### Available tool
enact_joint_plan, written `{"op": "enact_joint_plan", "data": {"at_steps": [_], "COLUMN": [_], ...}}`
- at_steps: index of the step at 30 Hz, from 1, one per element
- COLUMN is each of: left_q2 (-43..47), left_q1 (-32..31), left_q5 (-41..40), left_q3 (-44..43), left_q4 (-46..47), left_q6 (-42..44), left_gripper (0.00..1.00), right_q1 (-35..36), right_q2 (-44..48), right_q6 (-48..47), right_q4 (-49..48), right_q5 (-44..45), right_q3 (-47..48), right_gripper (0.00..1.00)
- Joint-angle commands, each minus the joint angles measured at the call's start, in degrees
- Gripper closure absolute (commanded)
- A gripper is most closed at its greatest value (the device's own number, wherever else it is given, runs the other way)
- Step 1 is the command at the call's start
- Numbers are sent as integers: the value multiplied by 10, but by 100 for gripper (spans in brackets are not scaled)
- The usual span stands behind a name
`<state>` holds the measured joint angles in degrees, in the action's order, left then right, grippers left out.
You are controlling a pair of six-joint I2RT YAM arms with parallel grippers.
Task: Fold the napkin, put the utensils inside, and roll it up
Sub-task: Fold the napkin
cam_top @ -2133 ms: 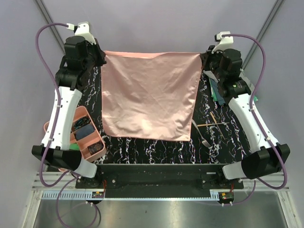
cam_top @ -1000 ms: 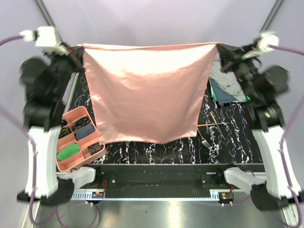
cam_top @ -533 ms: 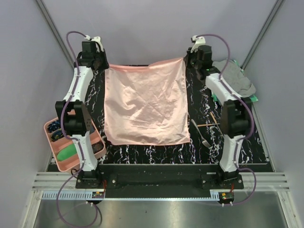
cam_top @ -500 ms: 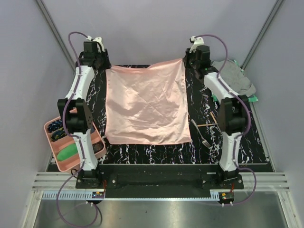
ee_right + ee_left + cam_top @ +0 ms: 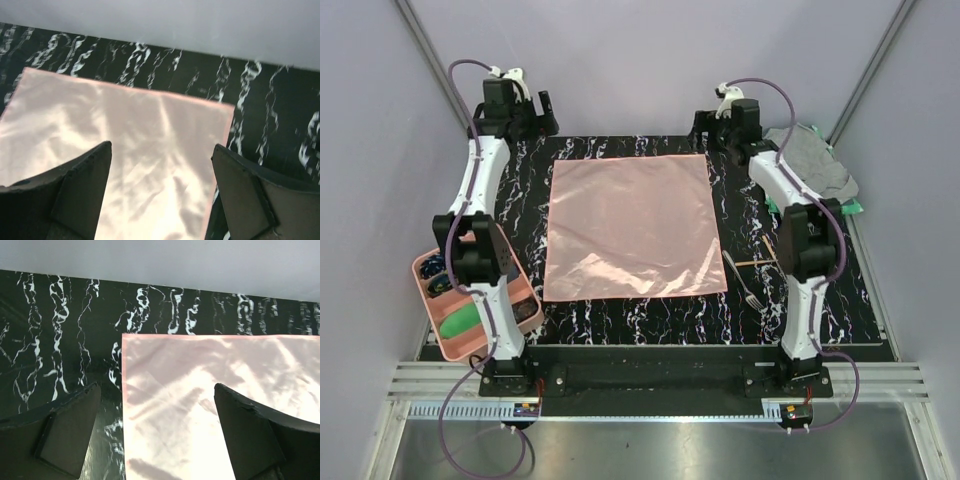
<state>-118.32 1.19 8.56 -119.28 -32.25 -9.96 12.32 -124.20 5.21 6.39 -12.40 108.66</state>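
Note:
The salmon-pink napkin lies spread flat on the black marbled table. My left gripper hovers just beyond the napkin's far left corner, open and holding nothing. In the left wrist view that gripper straddles the corner of the napkin. Over the far right corner my right gripper also stands open and empty. The right wrist view has the gripper above the napkin. The utensils lie right of the cloth: a silver fork and thin sticks.
A grey cloth lies at the back right with a green cloth peeking out under it. A pink tray of small items sits at the front left, beside the left arm's base. Grey walls close in behind the table.
Both grippers held the napkin's far corners up, then carried it back and down. Now both have opened and let go, and the napkin lies flat and smooth.

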Motion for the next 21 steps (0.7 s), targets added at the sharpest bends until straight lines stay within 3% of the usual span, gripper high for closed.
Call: {"op": "enact_joint_plan", "data": {"at_steps": [1,4,7,8,10,14,17,21], "left_q2": [145,223,287,300,324,320,283,204], "left_q1": [1,-9,-96,-156,-224,-427,-540,-624], "left_q5": [4,6,-35,-60,-84,-132,-151,-154], "left_q3": [93,190,282,304,361,426,449,442], "left_q4": [23,24,27,38,55,124,169,199], "left_q6": [-23,-32,-9,-5,-14,-47,-66,-86], "left_gripper": [1,1,4,5,8,21,23,35], "right_q1": [-3,-4,-18,-29,-77,-174,-221,-266], "right_q2": [190,290,376,408,439,504,539,575], "right_q6": [82,136,157,167,175,190,193,200], "right_q4": [-2,8,48,69,82,97,99,99], "right_q5": [-23,-17,40,48,58,47,44,31], "right_q3": [-144,-279,-377,-410,-439,-493,-519,-551], "right_gripper": [11,12,12,12,14,14,14,14]}}
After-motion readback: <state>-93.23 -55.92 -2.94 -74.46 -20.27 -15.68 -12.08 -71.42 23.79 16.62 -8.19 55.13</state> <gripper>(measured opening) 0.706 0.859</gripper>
